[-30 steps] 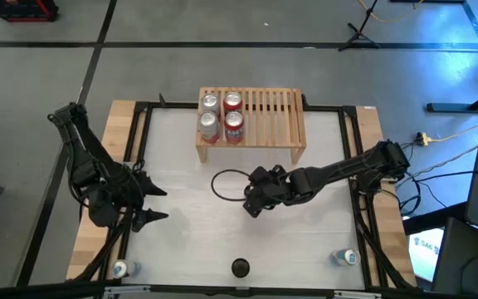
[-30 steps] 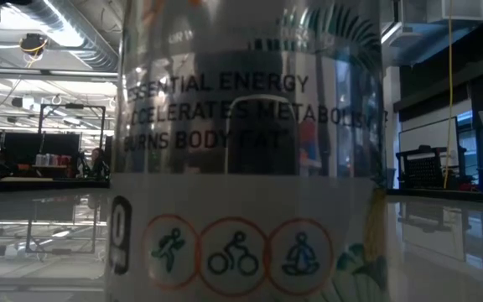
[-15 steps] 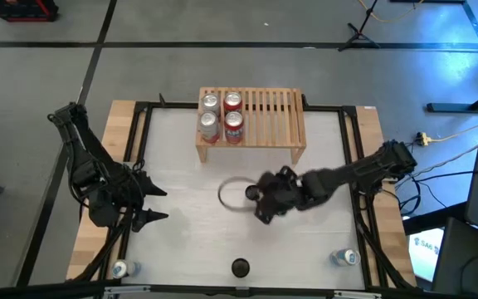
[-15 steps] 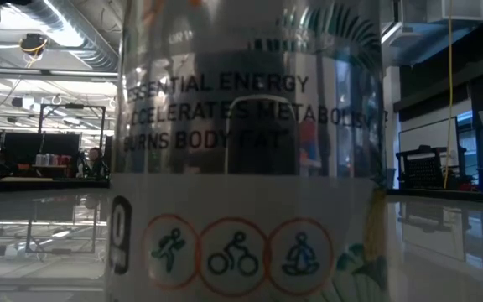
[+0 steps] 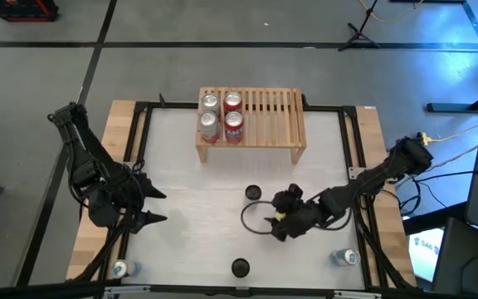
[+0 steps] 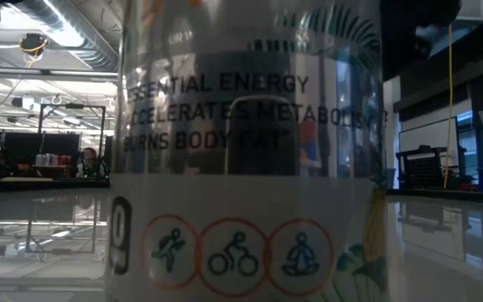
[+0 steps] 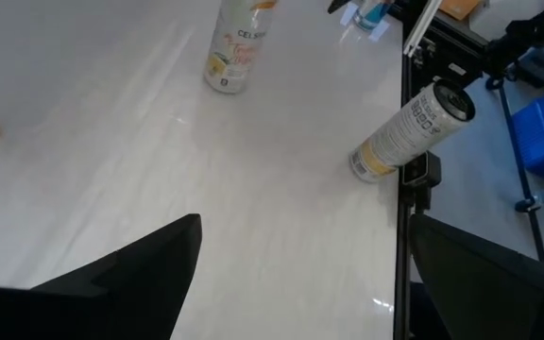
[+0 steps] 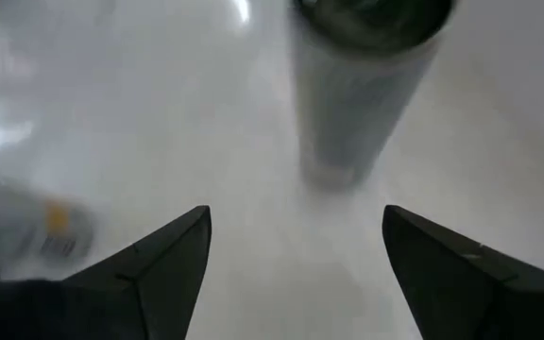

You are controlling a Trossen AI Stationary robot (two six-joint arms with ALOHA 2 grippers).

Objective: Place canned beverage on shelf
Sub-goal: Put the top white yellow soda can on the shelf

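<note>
Slim pale can standing upright on the white table, long axis vertical, dark top up, sitting just ahead of the right hand with fingers spread wide and gripping nothing, shelf well apart, left hand waiting open at the table's left
</note>
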